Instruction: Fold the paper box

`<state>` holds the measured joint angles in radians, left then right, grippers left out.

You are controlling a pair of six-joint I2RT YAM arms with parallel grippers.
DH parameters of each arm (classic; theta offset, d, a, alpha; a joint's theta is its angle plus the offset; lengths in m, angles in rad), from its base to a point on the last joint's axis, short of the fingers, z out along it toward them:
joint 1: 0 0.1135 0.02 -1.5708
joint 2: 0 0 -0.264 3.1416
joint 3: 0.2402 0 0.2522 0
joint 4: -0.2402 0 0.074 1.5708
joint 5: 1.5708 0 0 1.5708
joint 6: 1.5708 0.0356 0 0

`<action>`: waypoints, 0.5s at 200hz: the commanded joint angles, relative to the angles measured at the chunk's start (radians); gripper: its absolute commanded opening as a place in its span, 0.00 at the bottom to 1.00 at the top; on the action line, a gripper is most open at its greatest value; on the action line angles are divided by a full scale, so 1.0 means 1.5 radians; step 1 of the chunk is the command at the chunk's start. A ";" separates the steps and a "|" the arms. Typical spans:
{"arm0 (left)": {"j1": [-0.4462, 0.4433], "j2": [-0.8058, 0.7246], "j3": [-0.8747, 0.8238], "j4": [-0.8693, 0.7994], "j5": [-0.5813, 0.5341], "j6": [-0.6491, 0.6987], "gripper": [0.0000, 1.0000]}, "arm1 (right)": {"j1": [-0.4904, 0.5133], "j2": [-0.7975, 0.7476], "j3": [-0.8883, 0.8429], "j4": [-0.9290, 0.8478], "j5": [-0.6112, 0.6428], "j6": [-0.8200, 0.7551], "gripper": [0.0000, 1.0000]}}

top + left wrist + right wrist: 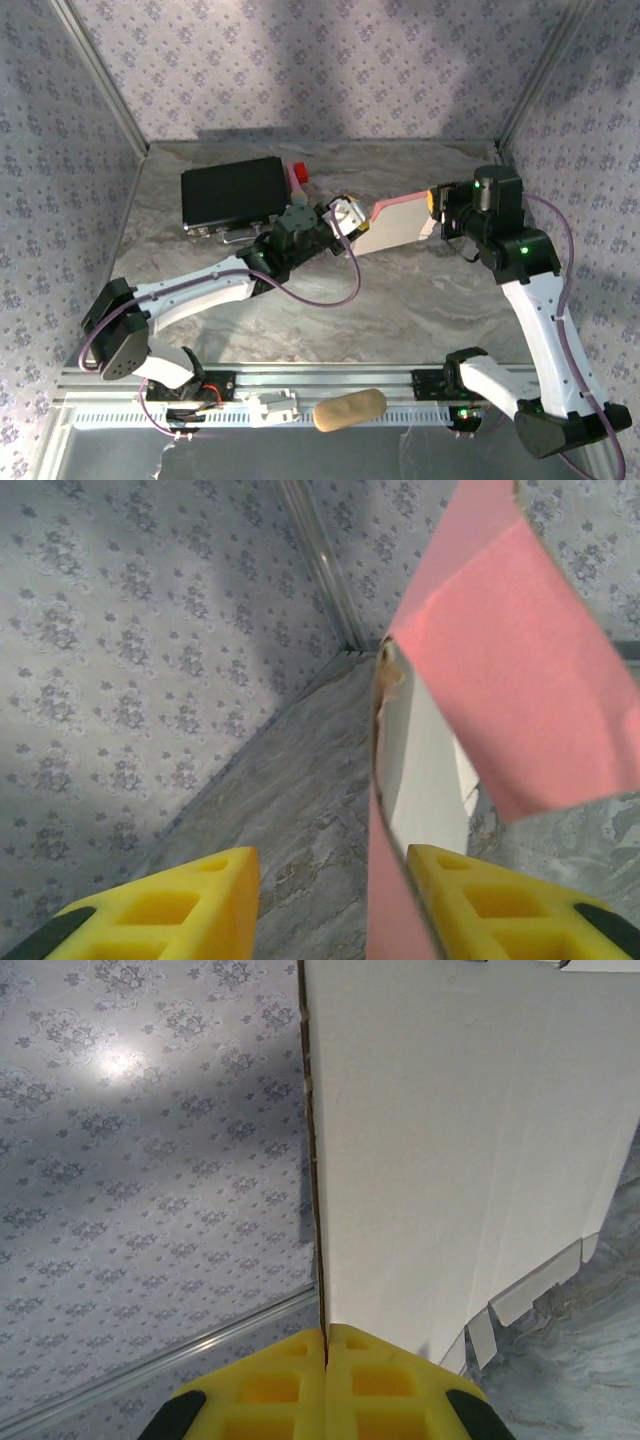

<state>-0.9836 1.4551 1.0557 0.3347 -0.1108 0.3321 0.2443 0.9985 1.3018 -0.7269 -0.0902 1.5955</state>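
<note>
Watching from above: the paper box (395, 225) spans from my left hand (345, 213) to my right hand (437, 203). Left wrist: fingers (500, 905) apart, sheet brushing one; closing crooked could crease it. Right wrist: that hand is clamped on its edge; tugging might tear it.

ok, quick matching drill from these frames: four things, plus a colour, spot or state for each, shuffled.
1 paper box
2 black box
3 left fingers
4 right fingers

A clamped shut on the paper box's edge
B back left of the table
C apart, paper box passing between them
D pink one side, pale the other

Pairs: 1-D, 2-B, 3-C, 4-A
</note>
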 commanded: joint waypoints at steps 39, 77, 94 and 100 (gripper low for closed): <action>0.005 0.025 0.050 -0.010 0.044 -0.037 0.02 | -0.005 0.026 0.025 0.027 -0.019 -0.028 0.00; 0.031 0.021 0.095 -0.098 0.026 -0.157 0.00 | -0.040 0.077 0.085 0.056 -0.103 -0.152 0.30; 0.055 0.021 0.123 -0.161 0.013 -0.241 0.00 | -0.043 0.071 0.118 0.049 -0.088 -0.257 0.61; 0.066 0.023 0.136 -0.190 0.013 -0.277 0.00 | -0.041 0.061 0.119 0.052 -0.080 -0.294 0.69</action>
<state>-0.9360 1.4944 1.1702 0.1921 -0.0727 0.1310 0.1886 1.1233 1.4113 -0.6769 -0.1932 1.4033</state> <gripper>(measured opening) 0.059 0.556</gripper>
